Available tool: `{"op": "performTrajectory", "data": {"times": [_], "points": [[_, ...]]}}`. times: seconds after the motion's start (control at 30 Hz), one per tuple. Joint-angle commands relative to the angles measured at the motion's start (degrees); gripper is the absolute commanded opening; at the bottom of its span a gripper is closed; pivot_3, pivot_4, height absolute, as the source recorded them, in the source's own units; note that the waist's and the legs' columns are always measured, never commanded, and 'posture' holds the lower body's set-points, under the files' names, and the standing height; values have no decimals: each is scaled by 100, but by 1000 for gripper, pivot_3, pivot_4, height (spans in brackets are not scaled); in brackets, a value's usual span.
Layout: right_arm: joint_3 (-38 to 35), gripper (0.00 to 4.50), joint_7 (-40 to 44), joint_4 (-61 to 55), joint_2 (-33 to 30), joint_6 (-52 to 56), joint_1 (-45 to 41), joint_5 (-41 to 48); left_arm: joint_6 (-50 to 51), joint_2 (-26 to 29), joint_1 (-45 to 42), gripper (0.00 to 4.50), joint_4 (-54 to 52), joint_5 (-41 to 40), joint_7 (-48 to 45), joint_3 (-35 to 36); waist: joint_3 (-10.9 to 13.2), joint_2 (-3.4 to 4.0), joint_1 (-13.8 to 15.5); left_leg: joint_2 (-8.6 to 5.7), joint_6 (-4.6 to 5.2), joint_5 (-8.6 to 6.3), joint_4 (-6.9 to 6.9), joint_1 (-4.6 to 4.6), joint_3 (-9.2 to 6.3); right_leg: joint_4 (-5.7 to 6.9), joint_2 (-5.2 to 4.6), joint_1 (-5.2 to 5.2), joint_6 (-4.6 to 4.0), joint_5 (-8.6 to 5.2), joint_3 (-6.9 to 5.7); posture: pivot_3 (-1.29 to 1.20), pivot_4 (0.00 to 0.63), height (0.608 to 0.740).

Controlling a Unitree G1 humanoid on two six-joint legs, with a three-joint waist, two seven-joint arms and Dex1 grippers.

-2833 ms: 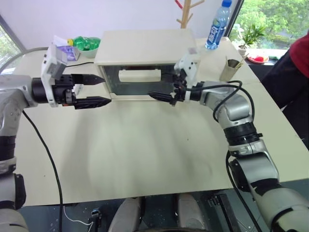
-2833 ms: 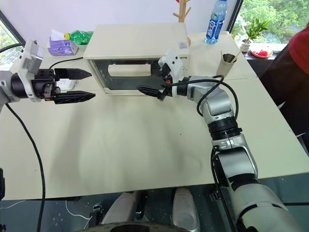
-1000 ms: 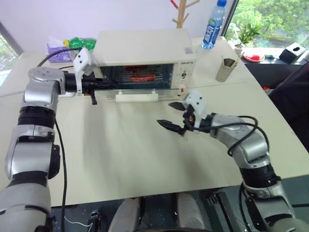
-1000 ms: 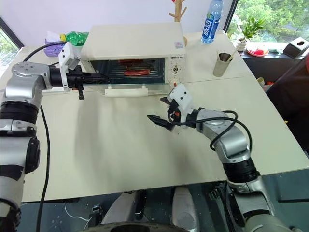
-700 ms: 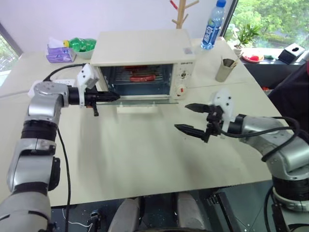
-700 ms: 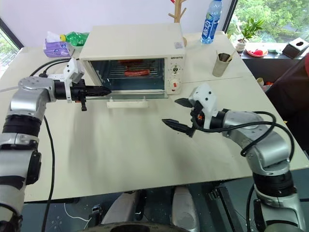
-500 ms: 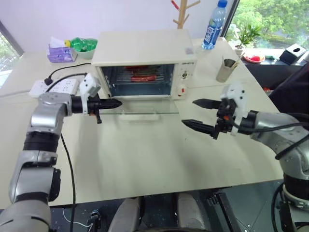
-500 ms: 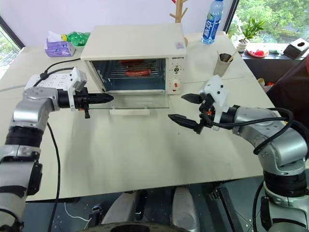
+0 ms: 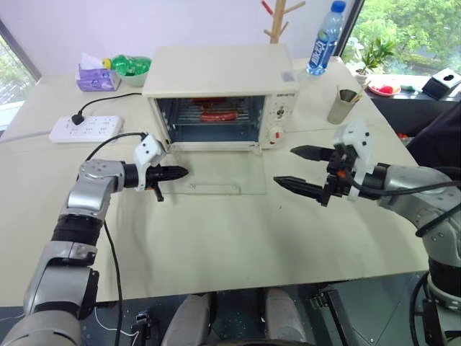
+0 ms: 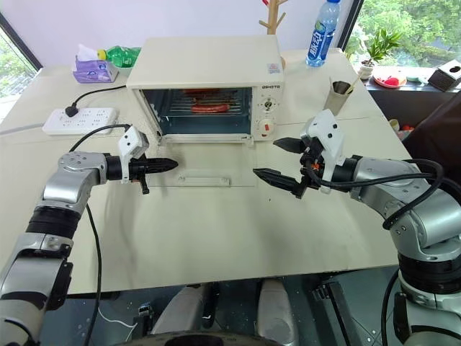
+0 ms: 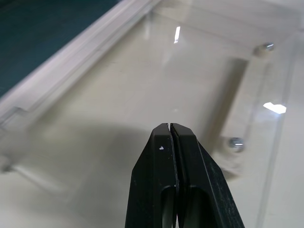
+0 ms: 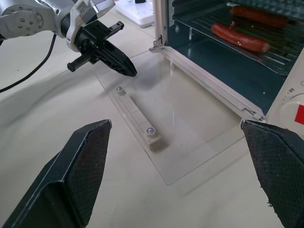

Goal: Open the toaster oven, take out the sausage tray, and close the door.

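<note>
The cream toaster oven (image 9: pixel 223 76) stands at the table's back. Its glass door (image 9: pixel 216 167) lies folded flat on the table, handle (image 9: pixel 216 189) at the near edge. Inside, the sausage tray (image 9: pixel 215 115) is a wire rack with reddish sausages (image 12: pixel 240 38) on it. My left gripper (image 9: pixel 180 173) is shut with nothing in it, its tips just over the door's left edge (image 11: pixel 169 127). To the right of the door, my right gripper (image 9: pixel 284 165) hangs open and empty above the table, pointing toward the oven.
A white power strip (image 9: pixel 83 128) and its cable lie left of the oven. A tissue pack (image 9: pixel 94 76) and green bottle (image 9: pixel 130 65) sit at the back left. A water bottle (image 9: pixel 325 36) and a cup (image 9: pixel 344 104) stand right of the oven.
The door has swung from shut to flat on the table. My left gripper closed, then sank with the door. My right gripper drew back to the right, still open.
</note>
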Motion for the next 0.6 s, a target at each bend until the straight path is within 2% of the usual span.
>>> {"op": "performTrajectory", "data": {"times": [0.03, 0.13, 0.17, 0.23, 0.43, 0.6], "points": [[-50, 4500, -35, -115, 10, -139, -54, 93, -283, 23, 25, 32, 249, 286, 255, -69, -3, 0, 3, 0, 0, 0, 0, 1, 0, 0, 0, 0, 0, 0, 0, 0, 150, 739], [-8, 4500, -44, -81, -3, -197, -88, 57, 46, 120, 100, 32, -125, -42, 154, 156, -3, -1, 0, 0, 0, 0, 1, 2, 0, 0, 0, 3, 0, 0, 0, 0, 150, 739], [28, 4500, -48, -56, -2, -226, -119, 29, 348, 196, 140, 548, -425, -297, 66, 314, -3, -1, -8, 0, 0, 0, 1, 2, 1, 0, 0, 3, 0, 0, 0, 0, 150, 739], [131, 4500, -61, -3, 0, -309, -184, -76, 1072, 374, 209, 1290, -1093, -858, -35, 678, -1, -5, -35, 1, 0, 0, -1, 2, 1, -1, 0, 2, 0, 0, 1, 0, 150, 739], [854, 4500, -296, 331, 207, -854, -520, -819, 3291, 972, 345, 4486, -2680, -2500, 275, 1954, 1, -7, -44, 5, 0, 0, -3, -2, -1, 0, 4, -4, 0, 0, 2, 0, 150, 739], [1692, 4500, -578, 951, 620, -1551, -1094, -1832, 3826, 1276, 636, 4486, -3287, -2893, 697, 2424, 0, -4, -37, 5, -1, 0, -6, 4, 1, 1, 5, -4, 0, 0, 4, 0, 150, 739]]}}
